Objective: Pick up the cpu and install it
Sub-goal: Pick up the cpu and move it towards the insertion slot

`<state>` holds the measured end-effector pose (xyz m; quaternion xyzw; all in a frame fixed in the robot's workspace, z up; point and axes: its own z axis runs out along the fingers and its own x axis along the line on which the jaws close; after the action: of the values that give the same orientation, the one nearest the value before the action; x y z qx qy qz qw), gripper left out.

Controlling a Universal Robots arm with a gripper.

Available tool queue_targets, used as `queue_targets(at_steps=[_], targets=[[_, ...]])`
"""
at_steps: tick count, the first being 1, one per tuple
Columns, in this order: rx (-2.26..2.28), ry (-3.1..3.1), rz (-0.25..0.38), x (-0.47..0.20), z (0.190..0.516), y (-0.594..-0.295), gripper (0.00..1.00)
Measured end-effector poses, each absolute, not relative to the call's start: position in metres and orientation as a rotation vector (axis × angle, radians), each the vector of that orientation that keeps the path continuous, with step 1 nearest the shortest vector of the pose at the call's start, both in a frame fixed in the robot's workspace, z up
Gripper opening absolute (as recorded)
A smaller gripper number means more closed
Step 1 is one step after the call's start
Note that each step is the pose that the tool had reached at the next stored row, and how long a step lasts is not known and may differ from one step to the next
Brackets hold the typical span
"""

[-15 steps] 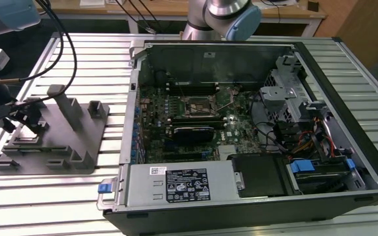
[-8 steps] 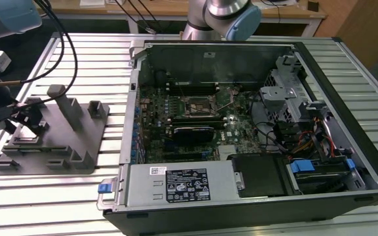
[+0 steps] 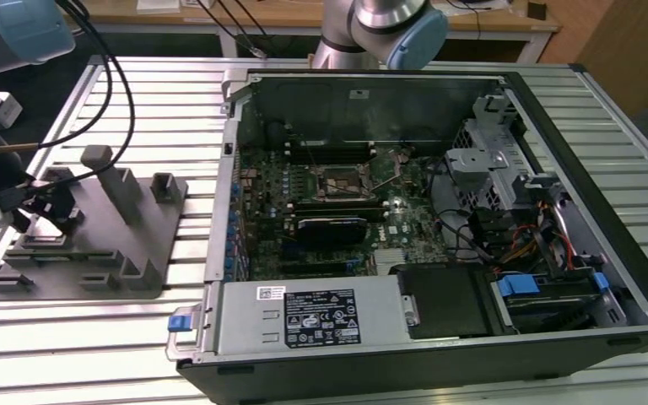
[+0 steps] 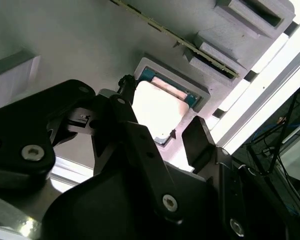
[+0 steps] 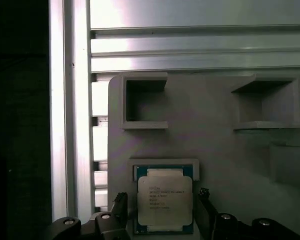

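Looking from the exterior view: we see the open computer case (image 3: 437,219) lying on the slatted table (image 3: 99,337), with the black-framed socket (image 3: 339,183) on its motherboard. The gray holder block (image 3: 99,245) sits close beside the case, on the exterior view's left.
First wrist view adds: we look straight down on the cpu (image 5: 165,200), silvery top up, lying flat in a shallow framed recess of the holder block. Two square pockets (image 5: 145,105) of the block lie farther along it.
Second wrist view adds: we see the same chip at a slant, glaring white, with a teal edge at the recess frame, plus the black finger linkage up close.
Claw: the gripper (image 5: 162,195) is part open, one finger (image 5: 121,202) on each side of the cpu and just beside its edges.
Hold: we see nothing pinched; the chip is seated in the recess.
Contact: we cannot tell whether the fingertips touch the block.
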<state>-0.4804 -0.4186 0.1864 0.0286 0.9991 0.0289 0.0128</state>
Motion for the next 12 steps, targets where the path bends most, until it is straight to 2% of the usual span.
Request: queue_targets(at_steps=[12], targets=[[0.089, 3.113, 0.09, -0.4804, 0.1836, -0.4153, 0.65]])
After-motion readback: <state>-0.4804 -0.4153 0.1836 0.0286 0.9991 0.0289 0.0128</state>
